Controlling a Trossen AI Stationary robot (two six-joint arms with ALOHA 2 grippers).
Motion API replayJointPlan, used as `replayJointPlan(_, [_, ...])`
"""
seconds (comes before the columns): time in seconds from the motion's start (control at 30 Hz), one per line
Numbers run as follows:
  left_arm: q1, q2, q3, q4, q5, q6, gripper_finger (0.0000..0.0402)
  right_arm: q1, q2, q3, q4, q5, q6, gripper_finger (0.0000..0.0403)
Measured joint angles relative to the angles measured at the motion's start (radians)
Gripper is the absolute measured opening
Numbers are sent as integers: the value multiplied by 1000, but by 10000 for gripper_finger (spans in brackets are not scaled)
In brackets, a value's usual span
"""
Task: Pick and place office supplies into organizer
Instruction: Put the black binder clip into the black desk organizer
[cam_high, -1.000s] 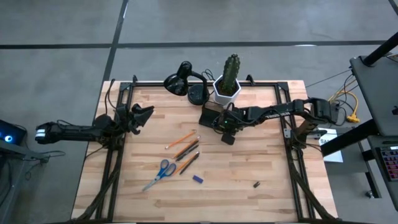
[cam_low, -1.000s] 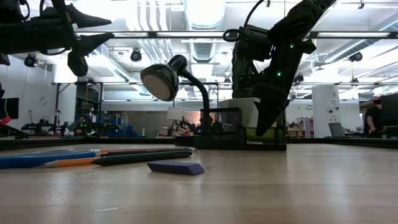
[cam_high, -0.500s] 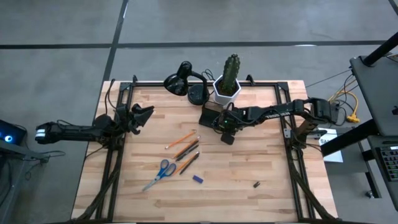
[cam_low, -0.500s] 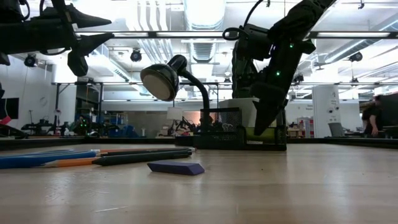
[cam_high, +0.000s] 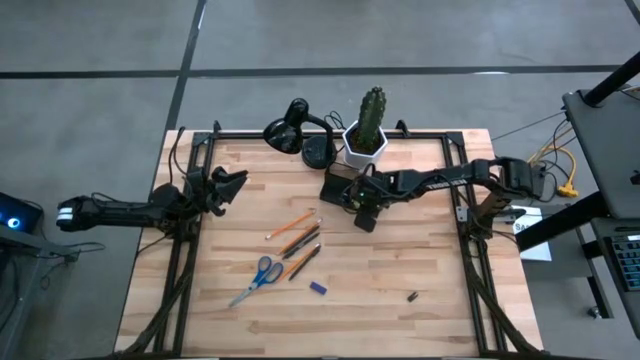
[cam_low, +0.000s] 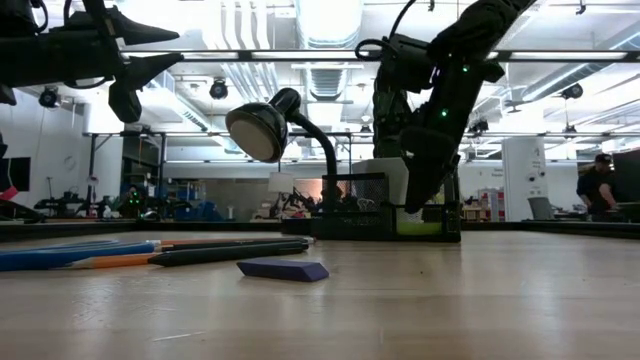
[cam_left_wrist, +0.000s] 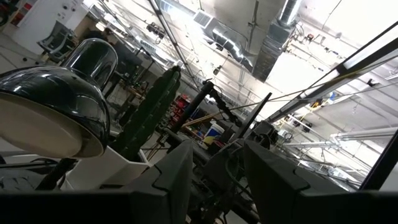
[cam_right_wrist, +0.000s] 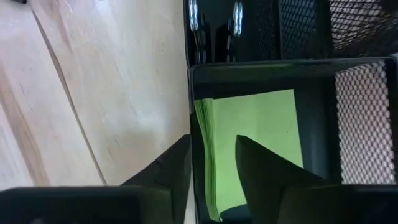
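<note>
From above, the wooden worktop (cam_high: 400, 290) carried a black mesh organizer (cam_high: 338, 186) near its far edge, just in front of a white hexagonal cactus pot (cam_high: 365, 146) and a black desk lamp (cam_high: 292, 130). The right tool (cam_high: 362, 203) hung over the organizer's front part. The left tool (cam_high: 228, 186) waited over the worktop's left edge, well apart from the supplies, its fingers spread and holding nothing. Orange and dark pencils (cam_high: 297, 237) lay in a loose group mid-worktop, with blue-handled scissors (cam_high: 257, 278) nearer the front, a small blue block (cam_high: 318, 288) beside them and a tiny dark bit (cam_high: 412, 296) farther right.

At table height, the blue block (cam_low: 283, 269) lay in the foreground, the pencils (cam_low: 150, 253) behind it to the left. The right arm reached down to the organizer (cam_low: 372, 212), where a strip of lime green showed low in its right part.

In the left wrist view, the lamp's shade (cam_left_wrist: 53, 112) and the cactus (cam_left_wrist: 151, 109) stood ahead of the two parted fingers (cam_left_wrist: 176, 180).

In the right wrist view, the lime-green sticky-note pad (cam_right_wrist: 252, 134) lay inside a mesh-walled compartment of the organizer (cam_right_wrist: 311, 68). The right tool's fingers (cam_right_wrist: 267, 174) stood apart over the pad; whether they touched it could not be told.
</note>
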Motion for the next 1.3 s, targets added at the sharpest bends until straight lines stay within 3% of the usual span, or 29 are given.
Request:
replayJointPlan(0.37, [0, 0, 0, 0, 0, 0, 128, 5, -2, 197, -215, -11, 65, 146])
replayJointPlan(0.67, [0, 0, 0, 0, 0, 0, 128, 64, -2, 356, -245, -130, 25, 139])
replayJointPlan(0.9, [0, 0, 0, 0, 0, 0, 128, 176, -3, 441, -290, -289, -105, 139])
replayJointPlan(1.07, [0, 0, 0, 0, 0, 0, 128, 290, -3, 463, -381, -291, -155, 156])
replayJointPlan(1.3, [0, 0, 0, 0, 0, 0, 128, 452, -3, 460, -645, -288, -58, 185])
